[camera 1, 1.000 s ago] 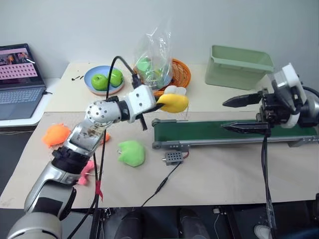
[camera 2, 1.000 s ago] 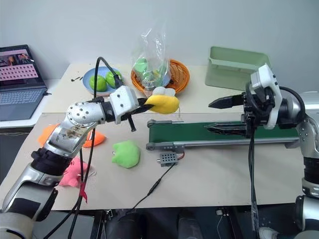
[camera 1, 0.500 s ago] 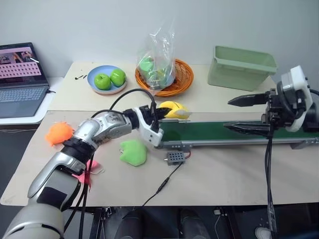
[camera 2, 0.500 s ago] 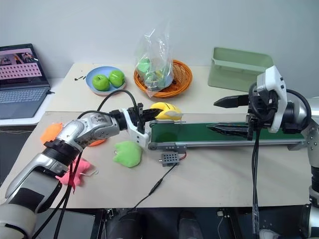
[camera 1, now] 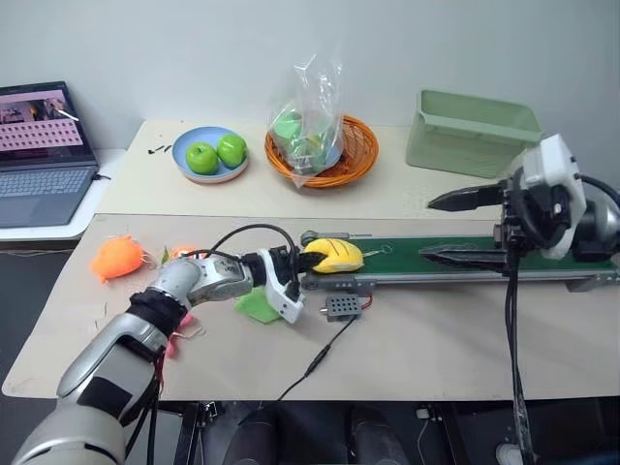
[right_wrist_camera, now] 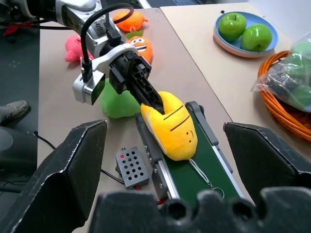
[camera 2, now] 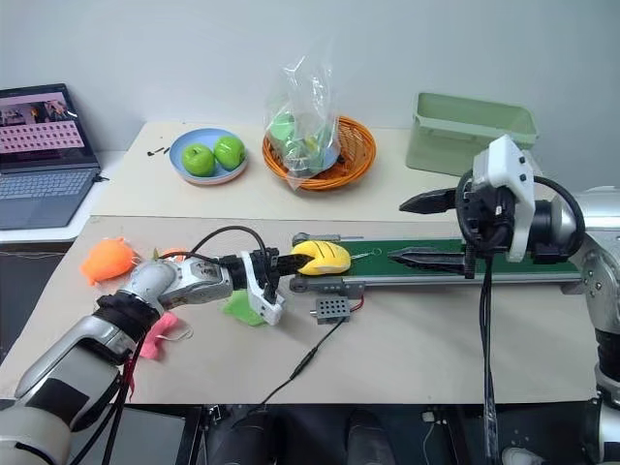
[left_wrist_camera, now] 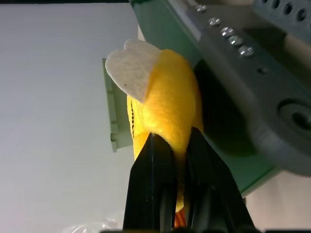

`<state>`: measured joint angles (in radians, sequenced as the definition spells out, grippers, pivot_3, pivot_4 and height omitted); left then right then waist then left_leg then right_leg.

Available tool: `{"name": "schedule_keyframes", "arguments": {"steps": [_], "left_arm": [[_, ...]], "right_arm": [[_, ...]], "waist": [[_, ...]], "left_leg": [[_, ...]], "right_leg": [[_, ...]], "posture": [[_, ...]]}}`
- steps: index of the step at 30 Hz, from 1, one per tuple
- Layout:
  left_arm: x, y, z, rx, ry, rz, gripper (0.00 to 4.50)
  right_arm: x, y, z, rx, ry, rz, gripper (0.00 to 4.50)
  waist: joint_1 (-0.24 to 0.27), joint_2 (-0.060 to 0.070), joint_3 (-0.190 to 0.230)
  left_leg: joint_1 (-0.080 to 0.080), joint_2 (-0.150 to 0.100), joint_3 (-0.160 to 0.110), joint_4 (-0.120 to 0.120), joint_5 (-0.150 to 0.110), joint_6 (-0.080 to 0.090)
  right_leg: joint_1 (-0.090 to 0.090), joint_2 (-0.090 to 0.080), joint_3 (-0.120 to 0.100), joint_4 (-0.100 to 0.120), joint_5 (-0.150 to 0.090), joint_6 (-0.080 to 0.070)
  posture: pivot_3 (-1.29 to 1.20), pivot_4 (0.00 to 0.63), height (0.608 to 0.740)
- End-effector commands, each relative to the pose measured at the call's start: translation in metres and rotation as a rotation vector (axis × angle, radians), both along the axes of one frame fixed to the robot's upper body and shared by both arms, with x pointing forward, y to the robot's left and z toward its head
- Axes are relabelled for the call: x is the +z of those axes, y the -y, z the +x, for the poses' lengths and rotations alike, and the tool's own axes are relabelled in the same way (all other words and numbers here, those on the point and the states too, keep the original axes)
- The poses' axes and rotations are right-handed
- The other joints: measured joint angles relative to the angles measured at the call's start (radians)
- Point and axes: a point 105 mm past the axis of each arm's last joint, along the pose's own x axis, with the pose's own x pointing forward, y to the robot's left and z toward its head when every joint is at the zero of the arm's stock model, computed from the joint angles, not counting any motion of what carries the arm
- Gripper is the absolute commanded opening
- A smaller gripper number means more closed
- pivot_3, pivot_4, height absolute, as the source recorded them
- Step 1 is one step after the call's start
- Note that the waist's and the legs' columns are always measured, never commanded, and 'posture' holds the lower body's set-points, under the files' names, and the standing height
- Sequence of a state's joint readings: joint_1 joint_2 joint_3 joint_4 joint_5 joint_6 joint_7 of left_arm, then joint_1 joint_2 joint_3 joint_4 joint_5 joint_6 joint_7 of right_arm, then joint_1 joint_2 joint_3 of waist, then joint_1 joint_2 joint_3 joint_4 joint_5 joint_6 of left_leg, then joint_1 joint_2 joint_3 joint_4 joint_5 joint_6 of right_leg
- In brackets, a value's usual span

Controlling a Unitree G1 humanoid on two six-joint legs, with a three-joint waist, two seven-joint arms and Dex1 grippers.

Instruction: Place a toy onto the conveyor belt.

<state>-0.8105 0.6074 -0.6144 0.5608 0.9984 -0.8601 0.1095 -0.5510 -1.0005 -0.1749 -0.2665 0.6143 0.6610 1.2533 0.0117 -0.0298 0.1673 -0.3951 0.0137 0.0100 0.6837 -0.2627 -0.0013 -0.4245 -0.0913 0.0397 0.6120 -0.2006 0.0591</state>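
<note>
Nearly done: toy (camera 2: 322,258) rests on the belt's (camera 2: 455,260) near end, left gripper (right_wrist_camera: 154,103) clamped on it; release remains. Right gripper (camera 2: 412,231) gapes, empty.

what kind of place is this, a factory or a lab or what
Most likely a robotics lab or test room, not a factory: a small tabletop conveyor belt, plush toys such as the yellow toy, and an open laptop beside the table.

Even, diffuse light is falling from overhead, leaving faint shadows on the pale beige tabletop (camera 1: 436,329). The crinkled clear plastic bag (camera 1: 312,111) is catching small glints. At close range the yellow oval plush toy (left_wrist_camera: 167,109) is appearing softly blurred.
</note>
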Motion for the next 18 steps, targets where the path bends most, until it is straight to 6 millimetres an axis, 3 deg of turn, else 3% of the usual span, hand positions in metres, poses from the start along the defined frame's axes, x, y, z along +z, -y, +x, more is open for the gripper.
{"name": "schedule_keyframes", "arguments": {"steps": [1,14,18], "left_arm": [[0.005,0.002,0.002,-0.012,0.026,-0.001,0.01],[0.022,-0.013,0.017,0.005,0.059,0.021,0.01],[0.017,-0.013,0.018,0.01,0.045,0.025,0.01]], "right_arm": [[0.013,-0.002,-0.004,0.01,0.049,-0.002,4.5],[0.009,-0.005,-0.004,0.008,0.056,0.002,4.5],[0.012,-0.005,-0.002,0.0,0.066,0.016,4.5]], "waist": [[0.0,0.0,0.0],[0.0,0.0,0.0],[0.0,0.0,0.0]], "left_leg": [[0.0,0.0,0.0,0.0,0.0,0.0],[0.0,0.0,0.0,0.0,0.0,0.0],[0.0,0.0,0.0,0.0,0.0,0.0]], "right_leg": [[0.0,0.0,0.0,0.0,0.0,0.0],[0.0,0.0,0.0,0.001,0.0,0.0],[0.0,0.0,0.0,0.001,0.0,0.0]], "posture": [[0.0,0.15,0.74],[0.0,0.15,0.74],[0.0,0.15,0.74]]}}
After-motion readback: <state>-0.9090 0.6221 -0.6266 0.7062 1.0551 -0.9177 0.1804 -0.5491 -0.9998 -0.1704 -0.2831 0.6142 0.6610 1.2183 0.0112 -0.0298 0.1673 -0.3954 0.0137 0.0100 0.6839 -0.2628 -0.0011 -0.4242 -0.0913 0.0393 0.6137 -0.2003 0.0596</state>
